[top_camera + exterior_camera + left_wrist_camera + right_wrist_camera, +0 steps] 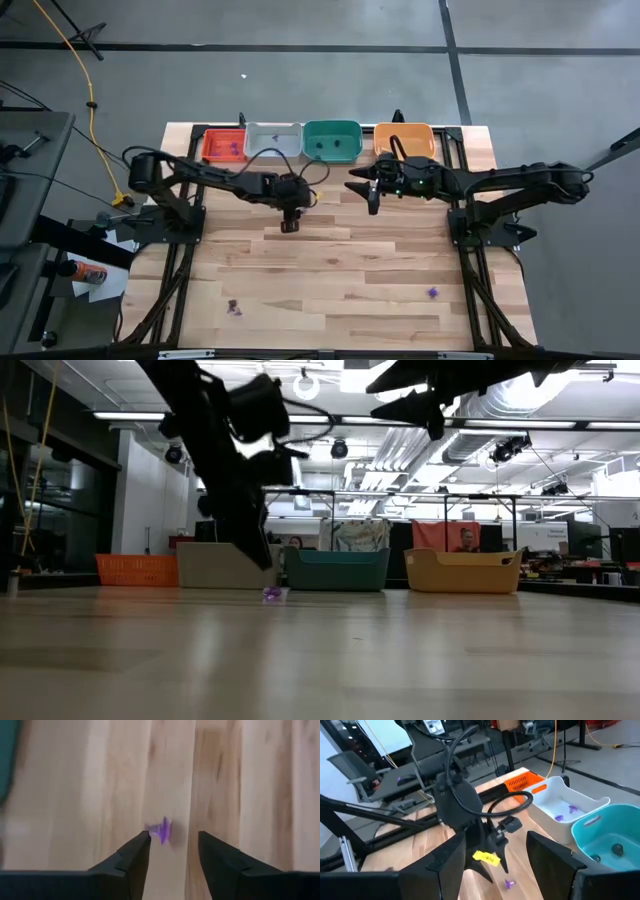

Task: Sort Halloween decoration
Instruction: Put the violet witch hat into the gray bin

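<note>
**Kid:** Wood table point(340, 270) from above first. What do you see, operator?

**Helper:** You see four trays in a row at the far edge: red tray point(224, 144), grey tray point(272, 140), green tray point(331, 141), orange tray point(404, 139). The red and grey trays each have little purple bits inside, and the green one has dark bits. So some sorting looks done. Two purple trinkets are left near the front edge, one point(233, 308) on the left and one point(433, 292) on the right.

**Kid:** And from table height?

**Helper:** You see one purple trinket point(272, 593) lying on the table in front of the trays, under the left arm.

**Kid:** And the left wrist camera?

**Helper:** Your left gripper point(174, 840) has its fingers apart. The purple trinket sits on the wood just past the fingertips, not held.

**Kid:** And the right wrist camera?

**Helper:** Your right gripper point(496, 845) is spread wide and holds nothing. It waits up in the air near the orange tray.

**Kid:** So what's left?

**Helper:** I think you have at least three trinkets to go.
</note>
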Tool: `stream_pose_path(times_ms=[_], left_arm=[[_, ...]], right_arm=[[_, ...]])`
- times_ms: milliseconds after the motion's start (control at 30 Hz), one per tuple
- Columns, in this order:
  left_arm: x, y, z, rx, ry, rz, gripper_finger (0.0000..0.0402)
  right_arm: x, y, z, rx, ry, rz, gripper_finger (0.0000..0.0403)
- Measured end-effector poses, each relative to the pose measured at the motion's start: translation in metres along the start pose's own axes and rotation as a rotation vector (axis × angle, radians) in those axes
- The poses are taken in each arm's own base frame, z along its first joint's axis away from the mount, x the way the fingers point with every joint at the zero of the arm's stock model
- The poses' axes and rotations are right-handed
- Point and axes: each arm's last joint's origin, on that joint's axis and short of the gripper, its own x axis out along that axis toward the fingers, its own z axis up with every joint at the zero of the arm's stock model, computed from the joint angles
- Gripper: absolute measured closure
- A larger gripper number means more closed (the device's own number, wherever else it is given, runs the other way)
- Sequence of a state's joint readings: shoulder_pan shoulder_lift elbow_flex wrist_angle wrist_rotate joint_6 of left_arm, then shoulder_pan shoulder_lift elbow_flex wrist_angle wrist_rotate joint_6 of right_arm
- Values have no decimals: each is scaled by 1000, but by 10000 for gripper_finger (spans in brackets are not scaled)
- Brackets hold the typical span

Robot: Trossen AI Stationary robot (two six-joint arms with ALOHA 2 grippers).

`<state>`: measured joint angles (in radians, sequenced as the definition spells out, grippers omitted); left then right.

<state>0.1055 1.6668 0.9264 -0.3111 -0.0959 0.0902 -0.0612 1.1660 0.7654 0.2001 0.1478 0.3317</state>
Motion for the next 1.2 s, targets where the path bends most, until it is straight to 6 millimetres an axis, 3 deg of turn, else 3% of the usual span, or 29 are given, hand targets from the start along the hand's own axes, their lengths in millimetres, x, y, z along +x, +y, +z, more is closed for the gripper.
stream_pose_path(times_ms=[133, 467, 1033, 1200], left_arm=[[14, -1, 0, -4, -5, 3, 241], [26, -1, -2, 69, 15, 7, 247], [35, 4, -5, -3, 29, 22, 392], [27, 5, -4, -45, 28, 9, 399]], right_arm=[[-2, 0, 1, 0, 0, 0, 199], [-2, -1, -1, -1, 15, -6, 199], [-2, -1, -2, -2, 24, -15, 199], [-2, -1, -2, -2, 27, -16, 199]])
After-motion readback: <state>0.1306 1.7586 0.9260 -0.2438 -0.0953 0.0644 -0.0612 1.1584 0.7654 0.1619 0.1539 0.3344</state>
